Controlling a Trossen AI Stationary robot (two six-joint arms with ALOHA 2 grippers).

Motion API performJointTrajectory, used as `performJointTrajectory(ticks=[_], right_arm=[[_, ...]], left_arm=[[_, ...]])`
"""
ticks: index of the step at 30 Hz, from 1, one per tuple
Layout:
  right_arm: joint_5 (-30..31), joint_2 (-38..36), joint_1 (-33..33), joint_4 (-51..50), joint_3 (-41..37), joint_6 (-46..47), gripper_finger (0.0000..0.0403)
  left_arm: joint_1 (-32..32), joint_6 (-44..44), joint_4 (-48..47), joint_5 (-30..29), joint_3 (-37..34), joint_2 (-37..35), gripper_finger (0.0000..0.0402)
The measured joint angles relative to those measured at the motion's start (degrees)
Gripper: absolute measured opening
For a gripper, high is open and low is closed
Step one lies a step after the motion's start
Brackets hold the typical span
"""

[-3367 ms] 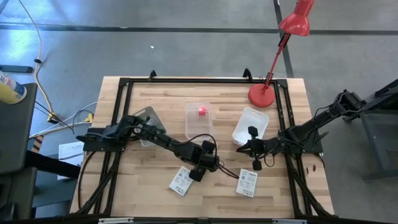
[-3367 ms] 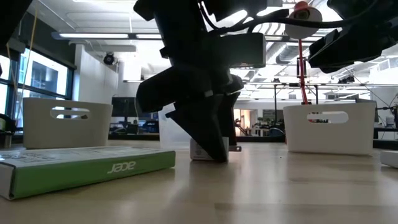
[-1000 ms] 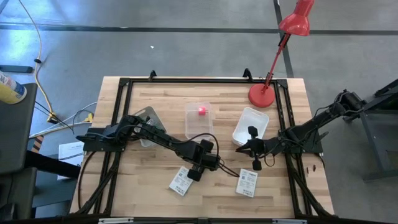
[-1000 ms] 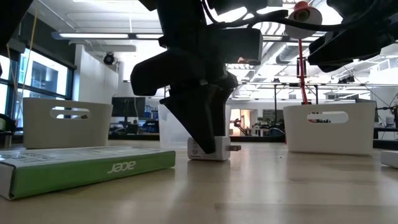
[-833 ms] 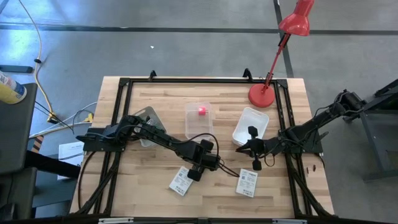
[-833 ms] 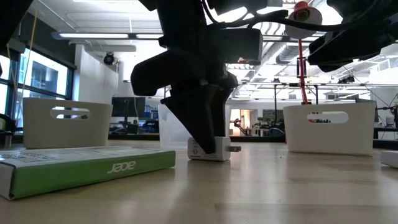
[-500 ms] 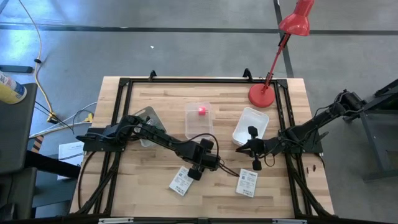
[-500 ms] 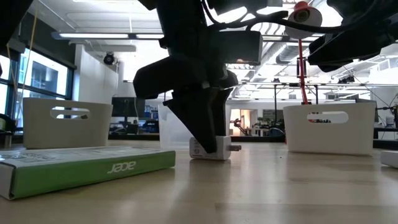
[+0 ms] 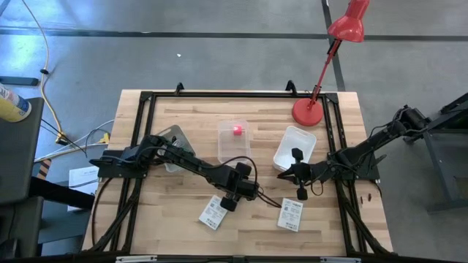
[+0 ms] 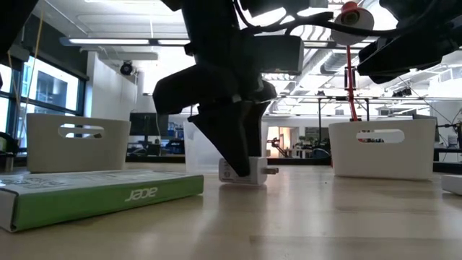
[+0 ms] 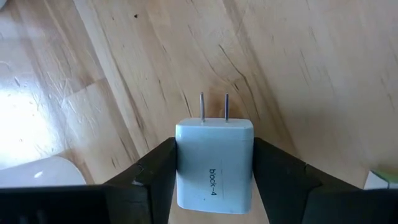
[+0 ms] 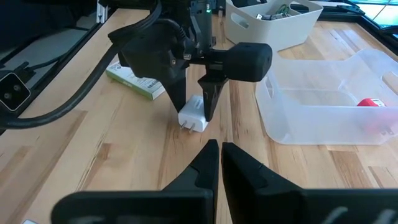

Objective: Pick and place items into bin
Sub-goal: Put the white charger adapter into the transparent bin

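Note:
A white cube-shaped charger block (image 11: pixel 214 165), marked "block-4" and with two metal prongs (image 11: pixel 214 107), lies near the table's middle. It also shows in the low view (image 10: pixel 242 172) and the right wrist view (image 12: pixel 194 116). My left gripper (image 11: pixel 214 146) is shut on it, reaching in from the table's left (image 9: pixel 232 196). My right gripper (image 12: pixel 219 154) is shut and holds nothing. It hovers right of the block (image 9: pixel 300 191), its fingers pointing at it. The pink cube (image 9: pixel 237 130) lies inside the clear bin (image 9: pixel 234 152). My left gripper pinches the white block between its two fingers (image 11: pixel 163 163), one on each opposite side face (image 11: pixel 181 158). The fingers come from above, slanting down. The block sits low at the tabletop with its prongs pointing level away from the gripper (image 10: pixel 270 171).
Two flat white printed packets lie near the near edge (image 9: pixel 213 212) (image 9: pixel 290 215); one shows green-sided in the low view (image 10: pixel 101 191). A white bin (image 9: pixel 295 148) stands right of the clear bin. A red lamp's base (image 9: pixel 307 112) sits at the far right.

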Motion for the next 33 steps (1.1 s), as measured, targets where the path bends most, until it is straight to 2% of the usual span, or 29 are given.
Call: performJointTrajectory(ticks=[7, 14, 24, 33], right_arm=[[0.00, -0.01, 0.01, -0.02, 0.00, 0.01, 0.0012], [-0.25, -0.02, 0.00, -0.05, 0.00, 0.07, 0.0012], [-0.46, -0.02, 0.01, -0.86, 0.00, -0.07, 0.0012], [-0.07, -0.02, 0.00, -1.40, 0.00, 0.14, 0.0012]], left_arm=[[-0.07, 2.85, -6.16, -1.02, 5.67, -0.49, 0.0175], [-0.42, 6.29, -15.84, -5.25, 15.82, -0.49, 0.0175], [-1.88, 7.23, -31.57, -16.71, 29.01, -0.49, 0.0175], [-0.37, 7.22, -39.25, -25.81, 31.87, -0.49, 0.0175]])
